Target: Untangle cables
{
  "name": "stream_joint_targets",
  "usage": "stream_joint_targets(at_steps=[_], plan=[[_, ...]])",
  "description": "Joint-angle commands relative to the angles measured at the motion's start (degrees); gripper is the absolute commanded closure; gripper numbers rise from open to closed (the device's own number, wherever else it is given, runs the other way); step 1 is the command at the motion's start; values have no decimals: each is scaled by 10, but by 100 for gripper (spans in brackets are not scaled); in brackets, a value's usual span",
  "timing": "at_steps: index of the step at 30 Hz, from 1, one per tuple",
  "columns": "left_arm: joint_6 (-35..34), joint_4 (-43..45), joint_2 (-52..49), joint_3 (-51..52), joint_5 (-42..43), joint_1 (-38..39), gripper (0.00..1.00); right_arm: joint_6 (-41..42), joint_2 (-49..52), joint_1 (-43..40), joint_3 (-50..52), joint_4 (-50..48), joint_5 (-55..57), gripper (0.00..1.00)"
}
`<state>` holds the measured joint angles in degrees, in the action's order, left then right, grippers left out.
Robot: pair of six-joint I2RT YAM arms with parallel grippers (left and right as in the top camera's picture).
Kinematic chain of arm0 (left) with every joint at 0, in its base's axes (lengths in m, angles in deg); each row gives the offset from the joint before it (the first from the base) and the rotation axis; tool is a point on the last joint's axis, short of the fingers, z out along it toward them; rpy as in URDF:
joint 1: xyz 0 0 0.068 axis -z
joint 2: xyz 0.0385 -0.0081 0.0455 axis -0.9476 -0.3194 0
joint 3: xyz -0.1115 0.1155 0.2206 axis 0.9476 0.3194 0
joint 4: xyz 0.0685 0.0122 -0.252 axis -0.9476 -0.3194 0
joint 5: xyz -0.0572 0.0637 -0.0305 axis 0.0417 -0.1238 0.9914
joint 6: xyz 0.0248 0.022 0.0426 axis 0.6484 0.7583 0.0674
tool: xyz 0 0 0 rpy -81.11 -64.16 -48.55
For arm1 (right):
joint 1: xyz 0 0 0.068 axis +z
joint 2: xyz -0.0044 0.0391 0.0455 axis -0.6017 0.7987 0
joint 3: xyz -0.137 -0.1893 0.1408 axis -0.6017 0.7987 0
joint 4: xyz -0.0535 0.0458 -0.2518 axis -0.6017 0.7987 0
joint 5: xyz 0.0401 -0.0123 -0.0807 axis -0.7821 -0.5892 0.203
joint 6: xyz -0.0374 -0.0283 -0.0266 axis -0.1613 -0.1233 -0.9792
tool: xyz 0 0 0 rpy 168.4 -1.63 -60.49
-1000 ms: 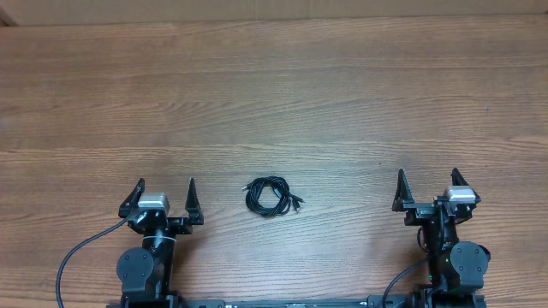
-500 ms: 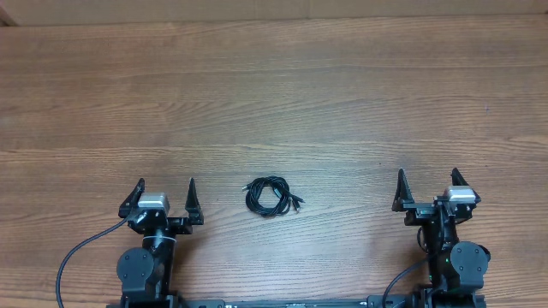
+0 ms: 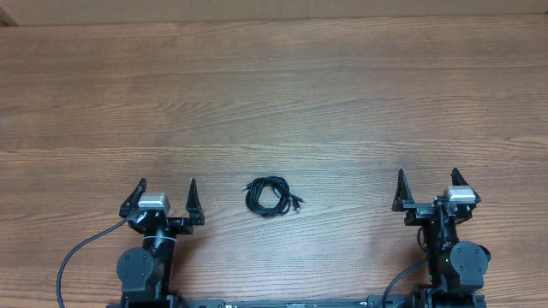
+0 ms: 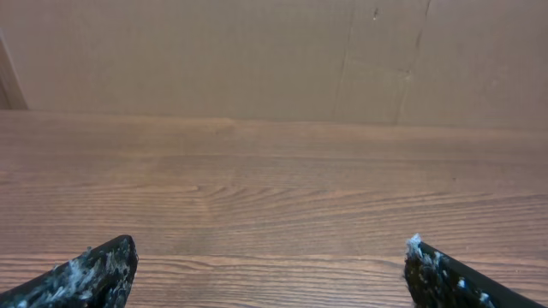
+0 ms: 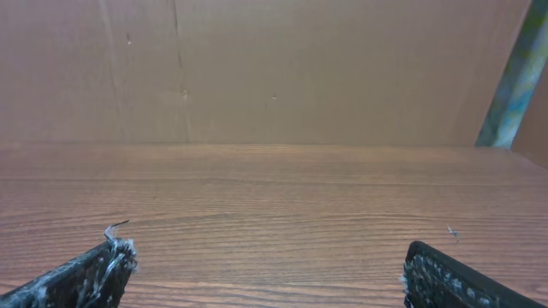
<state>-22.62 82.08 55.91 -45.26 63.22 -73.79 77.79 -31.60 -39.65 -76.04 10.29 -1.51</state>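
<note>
The cables [image 3: 271, 196] lie as a small black coiled tangle on the wooden table, near the front middle in the overhead view, with small plug ends sticking out at its right. My left gripper [image 3: 166, 190] is open and empty, to the left of the tangle and apart from it. My right gripper [image 3: 430, 183] is open and empty, farther off to the right. In the left wrist view the open fingers [image 4: 270, 261] frame bare table; the same holds in the right wrist view [image 5: 268, 261]. The cables do not show in either wrist view.
The wooden table [image 3: 274, 94] stretches away toward a brown cardboard wall [image 4: 257, 51] at the far edge. A thick black arm wire [image 3: 73, 257] loops at the front left beside the left arm base.
</note>
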Motion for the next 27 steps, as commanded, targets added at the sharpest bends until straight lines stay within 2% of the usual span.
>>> stream_joint_targets(at_steps=[1,5,9,13,15,18,22,27], plan=[[-31,-1,4,2,4,-5,1,-2,-4,-3,6,-1,5,0],[-56,38,4,2,50,-5,1,-2,-4,-3,6,-1,5,0],[-94,141,4,2,100,-5,0,-2,-4,-3,6,-1,5,0],[-176,144,4,-7,113,-5,1,-2,-4,-3,6,-1,5,0],[-187,141,4,-15,139,-5,1,-2,-4,-3,6,-1,5,0],[-187,102,4,-45,149,-5,0,-2,-4,-3,6,-1,5,0],[-186,-10,-14,-116,132,-6,0,-2,-4,-3,6,-1,5,0],[-186,-111,-84,-215,116,-6,0,-2,-4,-3,6,-1,5,0]])
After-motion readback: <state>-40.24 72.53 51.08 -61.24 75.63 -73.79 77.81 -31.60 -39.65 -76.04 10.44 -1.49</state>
